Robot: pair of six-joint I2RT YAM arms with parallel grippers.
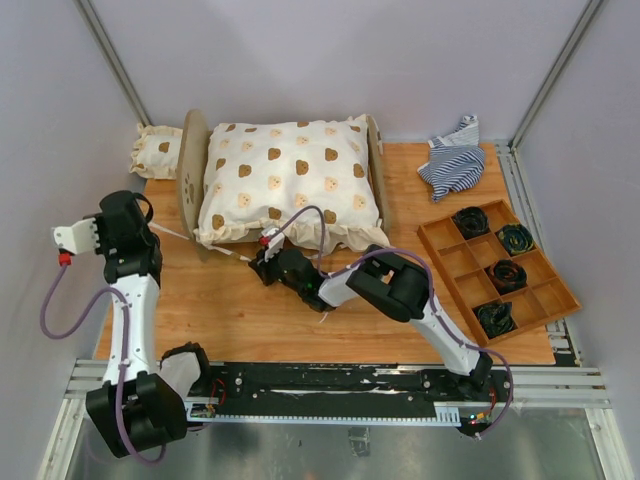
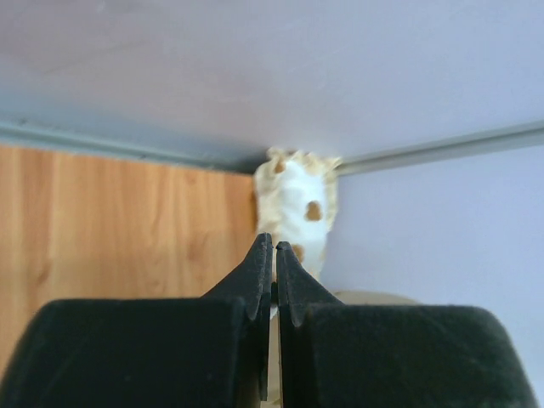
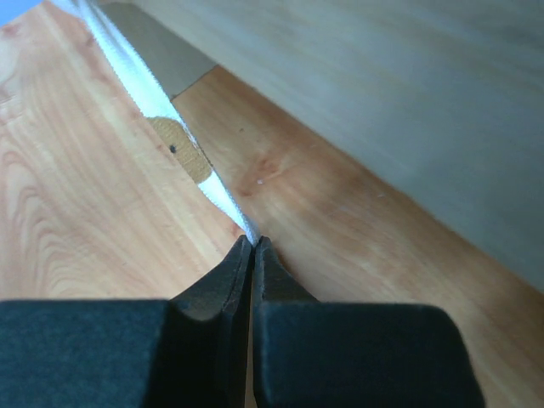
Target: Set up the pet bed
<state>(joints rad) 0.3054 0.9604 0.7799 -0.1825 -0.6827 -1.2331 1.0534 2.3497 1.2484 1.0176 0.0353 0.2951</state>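
Note:
The pet bed (image 1: 190, 168) stands at the back of the wooden table, its rounded end boards upright, with a large bear-print cushion (image 1: 290, 175) covering its base. A white strap (image 1: 232, 253) runs out from under the bed's front left corner. My right gripper (image 1: 262, 262) lies low on the table in front of the bed, shut on that strap (image 3: 161, 93), whose end sits at its tips (image 3: 254, 242). My left gripper (image 1: 138, 212) is raised at the table's left edge, shut (image 2: 274, 246), and faces a small bear-print cushion (image 2: 297, 204). A thin pale sliver shows between its jaws; I cannot tell what it is.
The small cushion (image 1: 155, 150) lies outside the bed's left end board. A blue-and-white striped cloth (image 1: 452, 160) is crumpled at the back right. A compartmented wooden tray (image 1: 560, 290) with several dark rolled items sits at the right. Another stretch of white strap (image 1: 172, 233) is pulled taut between my left gripper and the bed's front left corner.

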